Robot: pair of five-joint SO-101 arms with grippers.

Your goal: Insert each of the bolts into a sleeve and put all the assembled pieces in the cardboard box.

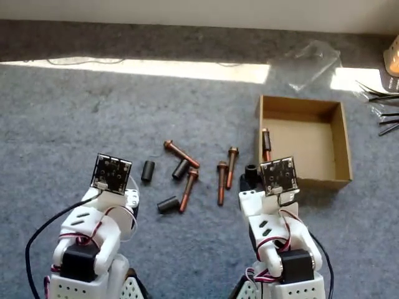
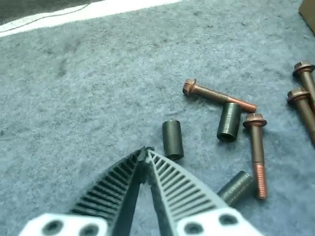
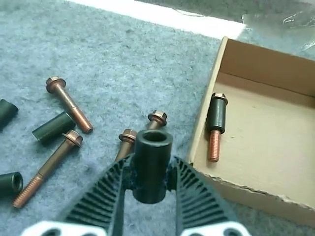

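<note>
One sleeve [image 3: 150,147] is clamped in your right hand [image 3: 148,169], just left of the cardboard box [image 3: 268,61]. Your left hand [image 2: 146,153] is pressed together, empty, over the carpet [image 2: 74,98] beside a loose sleeve [image 2: 173,139].

The left claw [image 2: 145,153] is pressed closed and empty, while the right claw [image 3: 149,166] clamps a dark sleeve [image 3: 152,150].
</note>
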